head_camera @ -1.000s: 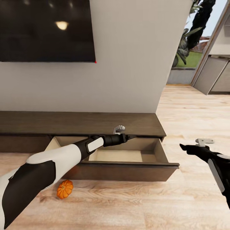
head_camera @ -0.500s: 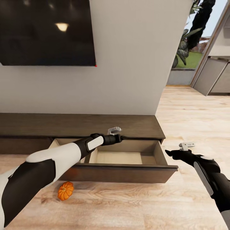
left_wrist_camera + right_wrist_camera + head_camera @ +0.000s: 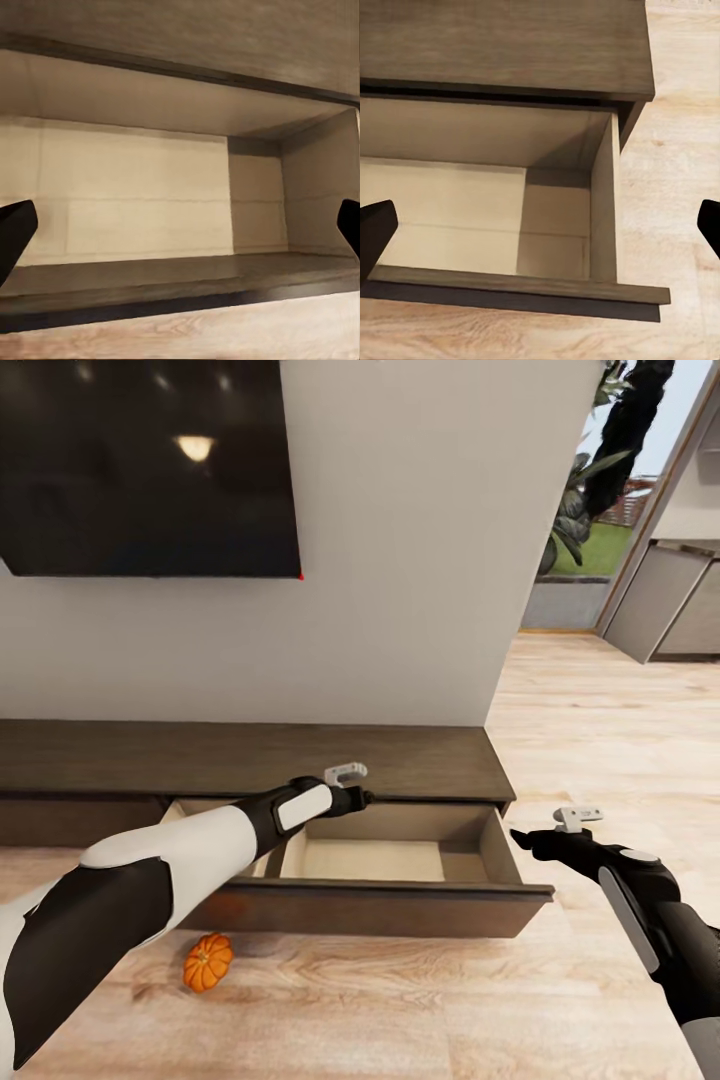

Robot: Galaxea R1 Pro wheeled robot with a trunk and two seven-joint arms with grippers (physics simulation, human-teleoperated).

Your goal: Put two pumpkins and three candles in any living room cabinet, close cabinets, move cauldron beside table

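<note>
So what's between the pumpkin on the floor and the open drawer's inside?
Only the drawer's dark front panel, standing above the pumpkin; head view shows it.

Pumpkin (image 3: 208, 962) bright orange, ribbed. Cabinet (image 3: 420, 758) dark-brown wood grain, drawer (image 3: 375, 857) inside pale beige. Floor (image 3: 600, 740) light oak planks, wall (image 3: 400, 560) off-white.

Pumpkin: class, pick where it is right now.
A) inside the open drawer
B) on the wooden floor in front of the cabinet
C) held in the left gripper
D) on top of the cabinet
B: the pumpkin lies on the floor just in front of the cabinet, below the open drawer, whose visible inside looks bare.
</note>
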